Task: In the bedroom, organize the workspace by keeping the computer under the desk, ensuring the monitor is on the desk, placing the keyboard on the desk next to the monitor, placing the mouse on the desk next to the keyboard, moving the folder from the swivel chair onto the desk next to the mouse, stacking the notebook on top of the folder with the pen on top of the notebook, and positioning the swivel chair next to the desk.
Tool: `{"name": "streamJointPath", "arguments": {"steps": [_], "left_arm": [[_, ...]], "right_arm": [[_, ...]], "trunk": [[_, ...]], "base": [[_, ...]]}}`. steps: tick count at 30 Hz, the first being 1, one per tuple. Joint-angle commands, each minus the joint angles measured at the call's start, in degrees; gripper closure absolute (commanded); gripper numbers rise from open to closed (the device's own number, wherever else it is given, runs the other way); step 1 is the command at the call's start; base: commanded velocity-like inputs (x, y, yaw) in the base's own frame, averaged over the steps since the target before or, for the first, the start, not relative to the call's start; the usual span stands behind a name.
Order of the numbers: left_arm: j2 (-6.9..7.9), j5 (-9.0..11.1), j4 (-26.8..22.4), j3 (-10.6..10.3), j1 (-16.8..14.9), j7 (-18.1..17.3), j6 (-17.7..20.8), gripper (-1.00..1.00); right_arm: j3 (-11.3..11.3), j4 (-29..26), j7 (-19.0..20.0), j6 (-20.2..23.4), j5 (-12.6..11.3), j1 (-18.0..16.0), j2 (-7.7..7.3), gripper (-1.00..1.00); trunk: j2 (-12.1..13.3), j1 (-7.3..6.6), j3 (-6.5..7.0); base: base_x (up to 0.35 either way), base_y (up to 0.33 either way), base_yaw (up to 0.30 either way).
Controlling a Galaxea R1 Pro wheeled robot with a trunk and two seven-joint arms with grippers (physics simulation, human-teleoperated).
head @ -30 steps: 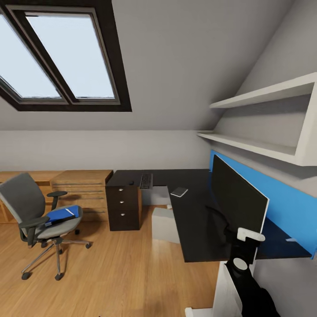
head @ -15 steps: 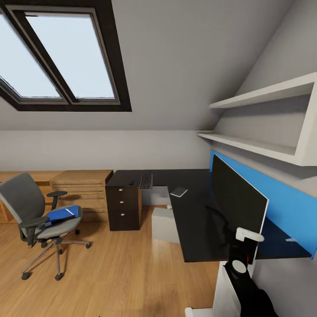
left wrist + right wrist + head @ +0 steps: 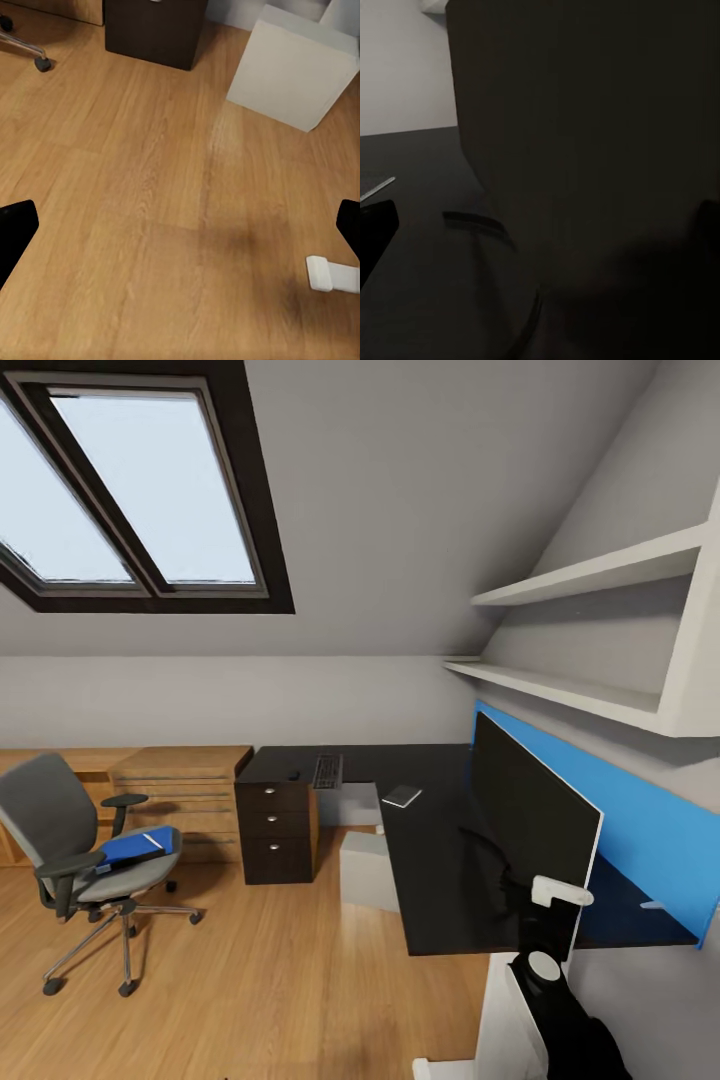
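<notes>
Black and very wide, the monitor stands on the desk close before me, top-heavy, better steadied at its foot; my right gripper faces its screen, the left fingertip out over the desk, apparently spread wide. My left gripper hangs spread over bare floor. Under the desk sits the computer, bulky, likely heavy. Beyond the monitor lie the notebook, light and thin, then the keyboard. Left of the desk, the swivel chair holds the folder, flat; I'd pinch an overhanging edge.
</notes>
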Motion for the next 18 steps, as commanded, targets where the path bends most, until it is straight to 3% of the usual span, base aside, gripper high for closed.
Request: {"name": "streamJointPath", "arguments": {"steps": [1, 5, 11, 18], "left_arm": [[-0.01, 0.6, 0.1, 0.2, -0.1, -0.6, 0.0, -1.00], [-0.01, 0.6, 0.1, 0.2, -0.1, -0.6, 0.0, -1.00], [-0.01, 0.6, 0.1, 0.2, -0.1, -0.6, 0.0, -1.00], [-0.01, 0.6, 0.1, 0.2, -0.1, -0.6, 0.0, -1.00]], "right_arm": [[-0.1, 0.0, -0.1, -0.1, 0.4, -0.1, 0.03, -1.00], [-0.1, 0.0, 0.0, -0.1, 0.4, -0.1, -0.04, -1.00], [-0.1, 0.0, 0.1, -0.1, 0.4, -0.1, -0.05, -1.00], [-0.1, 0.1, 0.1, -0.1, 0.4, -0.1, -0.05, -1.00]], "trunk": [[-0.1, 0.01, -0.09], [-0.1, 0.01, -0.09], [-0.1, 0.01, -0.09], [-0.1, 0.01, -0.09]], "base": [[0.000, -0.022, 0.000], [0.000, -0.050, 0.000], [0.000, -0.209, 0.000], [0.000, -0.039, 0.000]]}}
